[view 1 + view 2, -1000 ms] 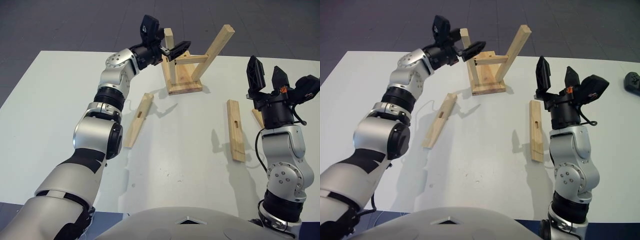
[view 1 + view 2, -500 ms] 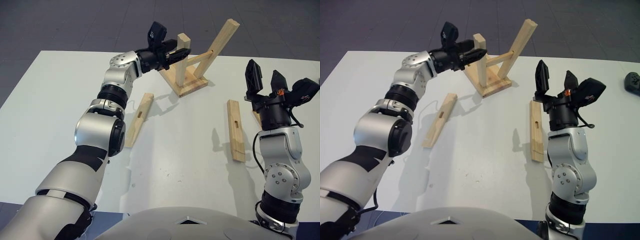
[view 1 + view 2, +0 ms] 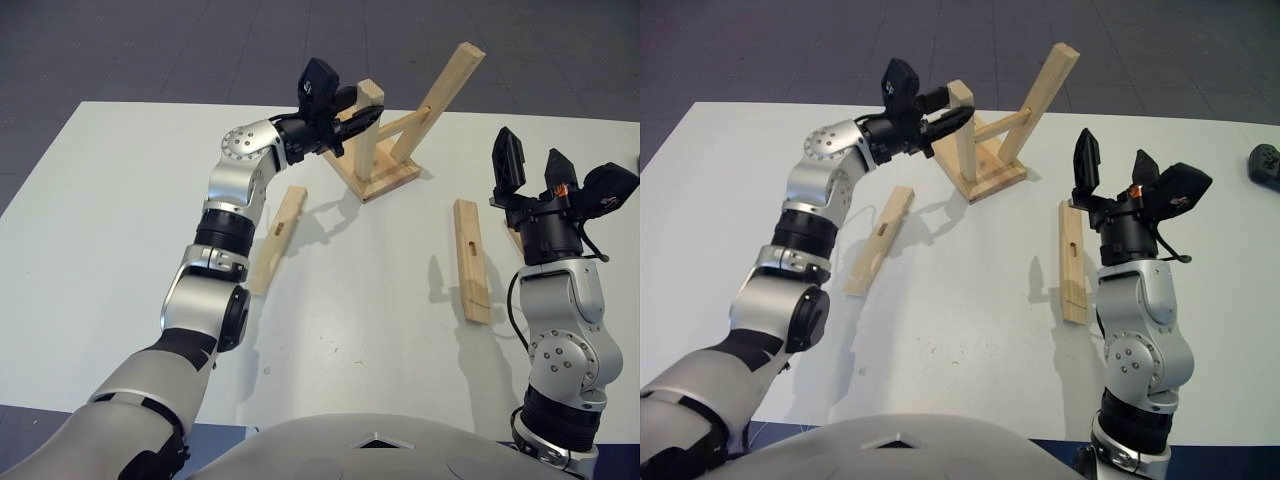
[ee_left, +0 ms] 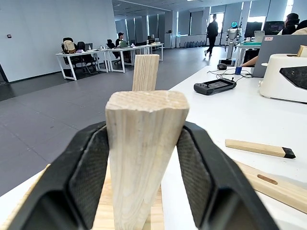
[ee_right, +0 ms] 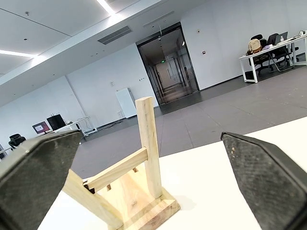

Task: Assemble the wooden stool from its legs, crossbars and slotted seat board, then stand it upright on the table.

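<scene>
Half-built stool held by one leg, two legs loose on the counter.

Counter (image 3: 120, 200): I see broad bare room across its near middle and left side. The seat board (image 3: 385, 180) sits close to the far edge, slightly right of the middle, carrying an upright leg (image 3: 366, 135), a slanted leg (image 3: 440, 95) and a crossbar (image 3: 402, 123) between them. The left tool (image 3: 358, 108) is clamped on the top of the upright leg. The right tool (image 3: 530, 165) is spread wide and empty, raised near the right edge. One loose leg (image 3: 277, 238) lies left of the middle and another (image 3: 471, 260) just beside the right arm. My read: steadying step. Next, the right tool should take the slanted leg. I'd draw the assembly away from the far edge first.
</scene>
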Controlling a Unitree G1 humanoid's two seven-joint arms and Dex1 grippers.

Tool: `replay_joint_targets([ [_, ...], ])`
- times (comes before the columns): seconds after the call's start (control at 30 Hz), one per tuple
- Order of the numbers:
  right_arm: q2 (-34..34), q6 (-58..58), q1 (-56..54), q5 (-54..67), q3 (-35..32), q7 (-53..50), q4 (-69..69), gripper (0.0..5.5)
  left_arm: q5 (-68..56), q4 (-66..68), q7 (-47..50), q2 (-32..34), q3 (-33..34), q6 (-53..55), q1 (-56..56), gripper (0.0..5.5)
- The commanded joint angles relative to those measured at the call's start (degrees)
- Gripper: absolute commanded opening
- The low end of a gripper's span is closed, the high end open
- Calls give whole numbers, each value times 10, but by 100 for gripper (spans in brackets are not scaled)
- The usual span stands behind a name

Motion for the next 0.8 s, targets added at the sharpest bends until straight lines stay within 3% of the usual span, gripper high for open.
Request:
replay_joint_targets([
  [0.03, -1, 17, 18, 4, -2, -4, -19, 540, -27, -262, 81, -7, -19, 183, 74, 212],
  [0.23, -28, 50, 24, 60, -5, 22, -35, 540, -90, -455, 52, 18, -86, 351, 117, 212],
  [0.47, -51, 69, 13, 93, -23, 32, -37, 540, -119, -462, 63, 2, -137, 397, 129, 212],
  [0.5, -53, 71, 17, 101, -26, 33, -41, 540, -127, -458, 69, -7, -130, 397, 124, 248],
  [0.8, -65, 74, 24, 131, -41, 36, -40, 540, -157, -392, 67, 14, -63, 362, 83, 392],
])
